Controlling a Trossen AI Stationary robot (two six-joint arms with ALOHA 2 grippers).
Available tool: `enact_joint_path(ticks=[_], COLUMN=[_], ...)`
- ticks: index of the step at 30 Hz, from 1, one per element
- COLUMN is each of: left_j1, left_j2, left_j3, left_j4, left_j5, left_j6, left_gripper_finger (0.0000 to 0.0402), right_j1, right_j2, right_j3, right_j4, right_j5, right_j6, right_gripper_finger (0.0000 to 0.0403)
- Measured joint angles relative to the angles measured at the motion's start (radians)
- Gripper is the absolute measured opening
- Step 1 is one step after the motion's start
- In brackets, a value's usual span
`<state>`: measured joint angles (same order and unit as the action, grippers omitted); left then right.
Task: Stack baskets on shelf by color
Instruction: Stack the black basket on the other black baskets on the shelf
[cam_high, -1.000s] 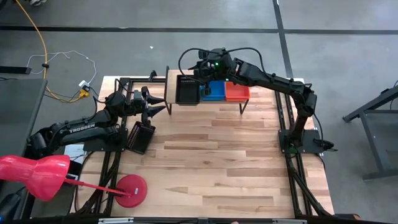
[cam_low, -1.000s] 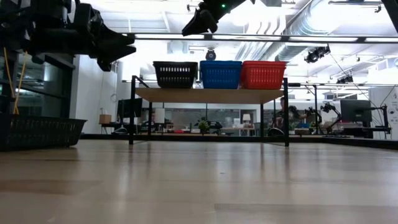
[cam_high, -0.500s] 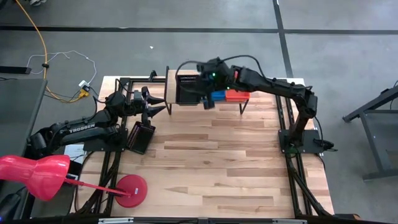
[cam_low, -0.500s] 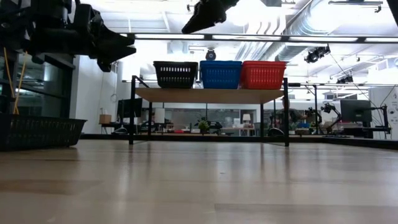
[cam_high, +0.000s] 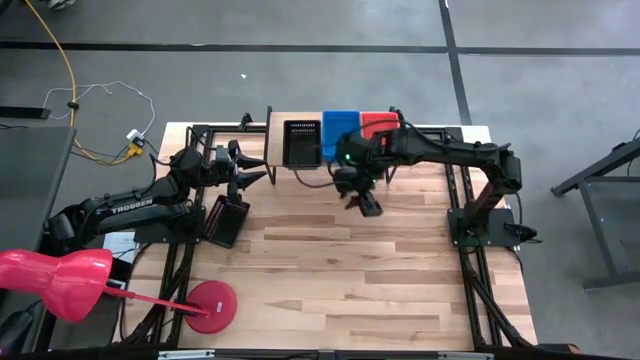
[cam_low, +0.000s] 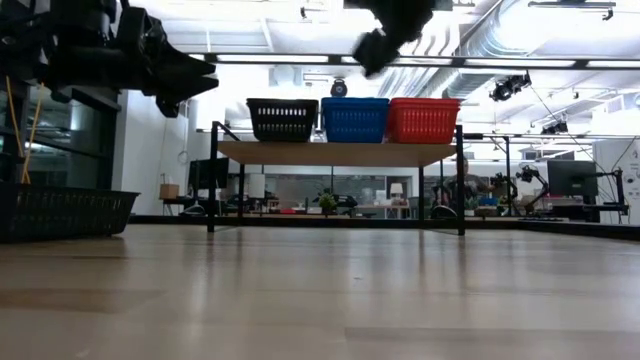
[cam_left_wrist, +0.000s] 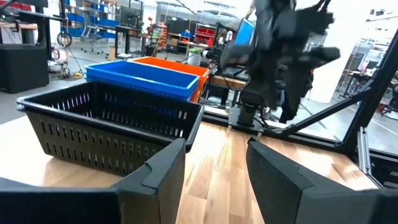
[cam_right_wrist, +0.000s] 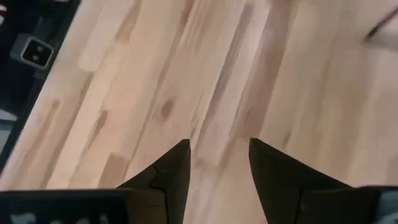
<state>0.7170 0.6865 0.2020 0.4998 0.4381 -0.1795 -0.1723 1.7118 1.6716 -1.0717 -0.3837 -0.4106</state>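
Note:
The shelf stands at the table's far side and carries three basket stacks side by side on their bottoms: black, blue and red-orange. Another black basket sits on the table near its left edge. My left gripper hovers open, left of the shelf, facing the black basket. My right gripper hangs open over bare wood in front of the shelf, pointing down and holding nothing.
A red lamp base stands near the table's near left corner, with its red head beyond the left edge. Black frame rails run along both table sides. Bare tabletop stretches in front of the shelf.
My right gripper has drawn back from above the black and blue baskets on the shelf, swinging toward the table's near edge and a little right, and now tips down over the bare wood. The baskets and my left arm have kept still.

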Motion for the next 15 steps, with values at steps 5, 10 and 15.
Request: enact_joint_path(ticks=[5, 10, 15], left_j1=[0.0, 0.0, -0.002], left_j2=[0.0, -0.002, -0.002], left_j3=[0.0, 0.0, 0.0], left_j4=[-0.004, -0.003, -0.003], left_j5=[0.008, 0.003, 0.003], left_j6=[0.004, 0.033, 0.034], left_gripper_finger=[0.0156, 0.0156, 0.0156], right_j1=[-0.005, 0.008, 0.085], right_j2=[-0.132, -0.366, -0.631], right_j3=[-0.302, -0.592, -0.887], right_j4=[0.155, 0.401, 0.774], right_j5=[-0.014, 0.012, 0.212], right_j6=[0.094, 0.215, 0.268], right_gripper_finger=[0.0151, 0.0151, 0.0151])
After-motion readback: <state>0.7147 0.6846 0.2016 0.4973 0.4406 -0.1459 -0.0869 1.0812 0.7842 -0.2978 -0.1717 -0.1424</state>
